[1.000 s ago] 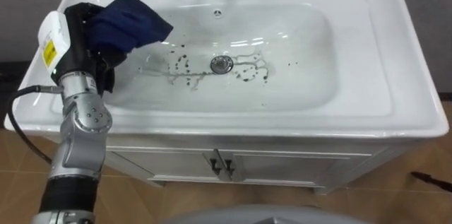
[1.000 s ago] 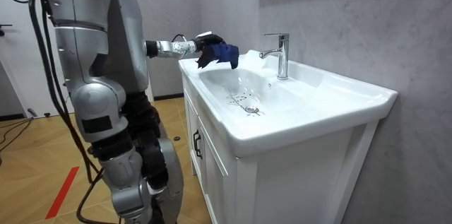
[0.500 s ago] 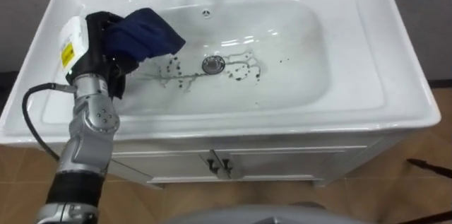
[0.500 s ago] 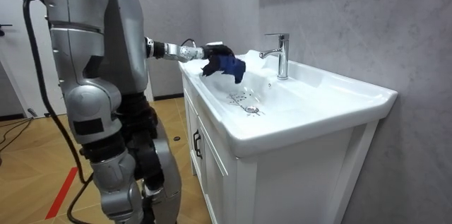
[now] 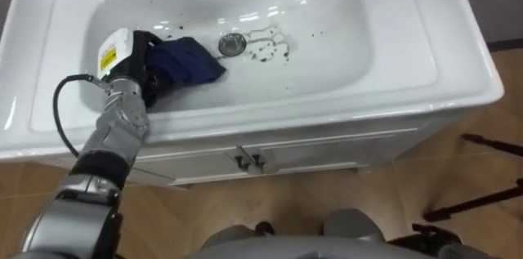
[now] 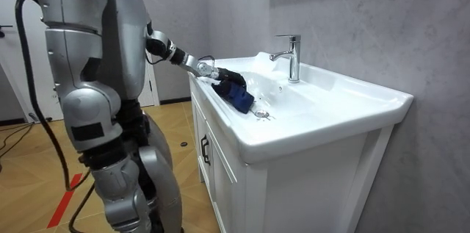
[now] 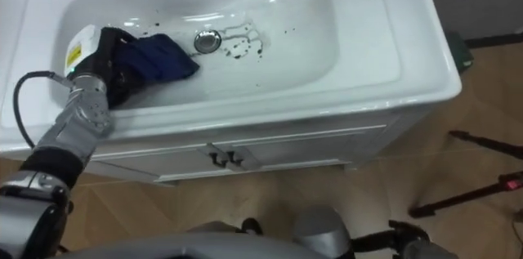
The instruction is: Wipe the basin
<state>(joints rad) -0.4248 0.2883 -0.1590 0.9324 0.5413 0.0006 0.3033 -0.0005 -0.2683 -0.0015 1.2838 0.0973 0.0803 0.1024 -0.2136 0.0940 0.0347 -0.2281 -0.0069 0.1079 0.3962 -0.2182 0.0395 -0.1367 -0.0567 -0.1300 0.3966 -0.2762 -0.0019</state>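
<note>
Left hand lowered into basin, clutching blue cloth

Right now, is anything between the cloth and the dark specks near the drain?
Nothing visible blocks it. The blue cloth, gripped in the left hand, rests on the basin floor just left of the drain; the specks lie right of the drain.
</note>
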